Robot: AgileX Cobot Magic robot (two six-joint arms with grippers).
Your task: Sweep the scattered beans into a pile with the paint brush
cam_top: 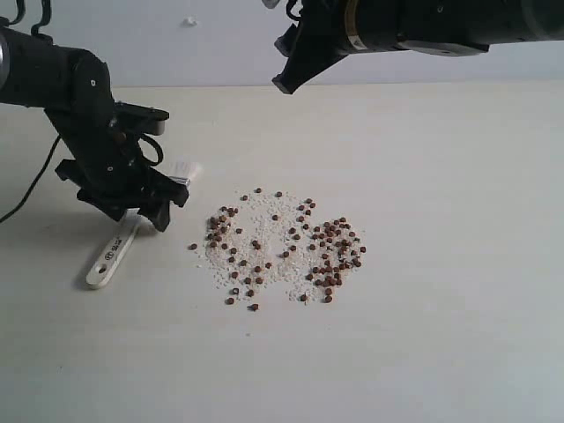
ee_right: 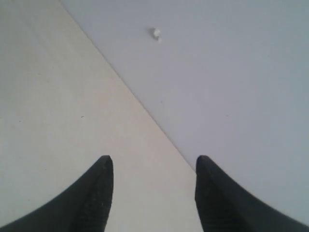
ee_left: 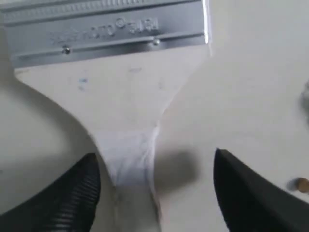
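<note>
The paint brush (cam_top: 111,255) lies flat on the table at the left, its cream handle toward the front and its off-white bristles (cam_top: 184,169) toward the back. My left gripper (cam_top: 132,210) is low over it, open. In the left wrist view its fingers (ee_left: 79,193) straddle the narrow handle (ee_left: 128,159) below the silver ferrule (ee_left: 106,29), with a gap on one side. The beans (cam_top: 282,247) are scattered among white grains at the middle, densest at the right (cam_top: 330,257). My right gripper (cam_top: 286,70) hangs high at the back, open and empty (ee_right: 154,164).
A black cable (cam_top: 35,181) trails from the left arm across the table's left side. The table's back edge meets a pale wall (ee_right: 217,72). One stray bean (ee_left: 301,184) lies near the left gripper. Bare tabletop lies in front of the beans.
</note>
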